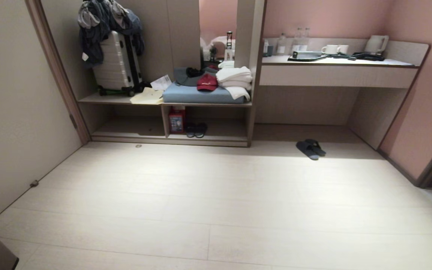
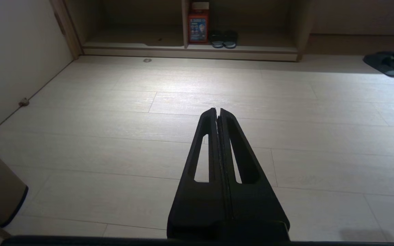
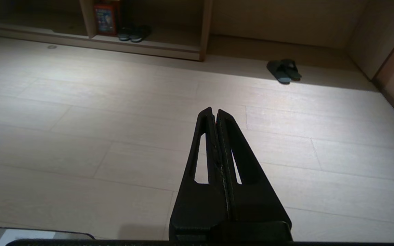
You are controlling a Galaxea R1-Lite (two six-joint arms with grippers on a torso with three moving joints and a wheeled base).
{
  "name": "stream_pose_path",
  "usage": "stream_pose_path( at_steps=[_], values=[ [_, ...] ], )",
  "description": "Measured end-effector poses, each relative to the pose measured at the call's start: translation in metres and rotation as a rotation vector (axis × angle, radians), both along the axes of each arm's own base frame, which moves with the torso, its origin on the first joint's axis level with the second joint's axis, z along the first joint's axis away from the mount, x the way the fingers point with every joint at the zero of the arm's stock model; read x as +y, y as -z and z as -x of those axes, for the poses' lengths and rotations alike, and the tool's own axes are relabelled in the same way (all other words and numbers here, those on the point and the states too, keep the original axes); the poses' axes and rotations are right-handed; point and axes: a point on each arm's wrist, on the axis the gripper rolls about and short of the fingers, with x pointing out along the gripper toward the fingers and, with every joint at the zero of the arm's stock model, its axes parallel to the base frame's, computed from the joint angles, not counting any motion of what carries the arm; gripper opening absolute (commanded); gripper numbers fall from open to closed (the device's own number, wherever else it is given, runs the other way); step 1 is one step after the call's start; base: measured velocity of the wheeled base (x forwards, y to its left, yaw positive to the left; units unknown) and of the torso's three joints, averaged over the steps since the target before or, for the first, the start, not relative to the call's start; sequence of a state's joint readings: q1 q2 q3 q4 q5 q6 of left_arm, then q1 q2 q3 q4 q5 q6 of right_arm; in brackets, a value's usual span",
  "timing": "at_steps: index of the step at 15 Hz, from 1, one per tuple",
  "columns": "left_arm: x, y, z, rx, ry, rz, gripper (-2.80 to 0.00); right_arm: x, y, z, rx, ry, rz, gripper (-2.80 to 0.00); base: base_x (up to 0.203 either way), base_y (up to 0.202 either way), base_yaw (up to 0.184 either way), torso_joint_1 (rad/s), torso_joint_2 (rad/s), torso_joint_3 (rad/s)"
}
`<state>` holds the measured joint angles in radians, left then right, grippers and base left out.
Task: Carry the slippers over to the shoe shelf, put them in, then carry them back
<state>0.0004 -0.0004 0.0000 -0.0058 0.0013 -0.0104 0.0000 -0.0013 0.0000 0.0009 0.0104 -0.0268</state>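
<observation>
Along the far wall, the shoe shelf [image 1: 208, 135] sits low under a bench bearing a suitcase [image 1: 116, 63], folded towels [image 1: 234, 77] and a red cap [image 1: 206, 82]; a darker pair [image 1: 195, 130] and a red box [image 1: 176, 120] occupy its right cubby. To its right, the surface [image 1: 336, 62] carries cups and a kettle. On the pale floor [image 1: 216, 198] before that recess lie the slippers [image 1: 310, 149], partly overlapping. Left pincer [image 2: 217, 111] and right pincer [image 3: 214, 111] hang pressed together over bare floor, well apart from everything.

Pale plank floor [image 1: 216, 202], pink walls [image 1: 418, 93] (lit centrally).
</observation>
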Motion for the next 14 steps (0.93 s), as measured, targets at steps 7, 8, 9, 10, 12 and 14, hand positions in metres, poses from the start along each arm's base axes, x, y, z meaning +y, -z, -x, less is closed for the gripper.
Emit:
stream_pose_path(
  at_steps=[7, 8, 9, 10, 12, 14],
  values=[
    [0.0000, -0.0001, 0.0000, -0.001, -0.001, 0.001, -2.80, 0.0000, -0.0001, 0.0000, -0.001, -0.001, 0.000, -2.80, -0.001, -0.174, 0.001, 0.003, 0.00, 0.003],
    [0.0000, -0.0001, 0.0000, -0.001, 0.000, 0.001, -2.80, 0.0000, -0.0001, 0.0000, -0.001, 0.000, 0.000, -2.80, 0.000, -0.098, 0.000, 0.002, 0.00, 0.002],
    [0.0000, -0.0001, 0.0000, -0.001, 0.000, 0.002, -2.80, 0.0000, -0.0003, 0.0000, -0.003, 0.000, 0.000, -2.80, 0.000, 0.000, 0.000, 0.000, 0.00, 0.000],
    [0.0000, -0.0001, 0.0000, -0.002, 0.000, 0.001, -2.80, 0.0000, -0.0001, 0.0000, -0.001, 0.001, 0.000, -2.80, 0.000, 0.000, 0.000, 0.000, 0.00, 0.000],
    [0.0000, 0.0000, 0.0000, -0.001, 0.000, 0.001, -2.80, 0.0000, -0.0005, 0.0001, -0.003, 0.002, 0.000, -2.80, 0.000, 0.000, 0.000, 0.000, 0.00, 0.000],
    [0.0000, -0.0001, 0.0000, -0.001, 0.000, 0.001, -2.80, 0.0000, 0.0000, 0.0000, 0.000, 0.001, 0.000, -2.80, 0.000, 0.000, 0.000, 0.000, 0.00, 0.000]
  ],
)
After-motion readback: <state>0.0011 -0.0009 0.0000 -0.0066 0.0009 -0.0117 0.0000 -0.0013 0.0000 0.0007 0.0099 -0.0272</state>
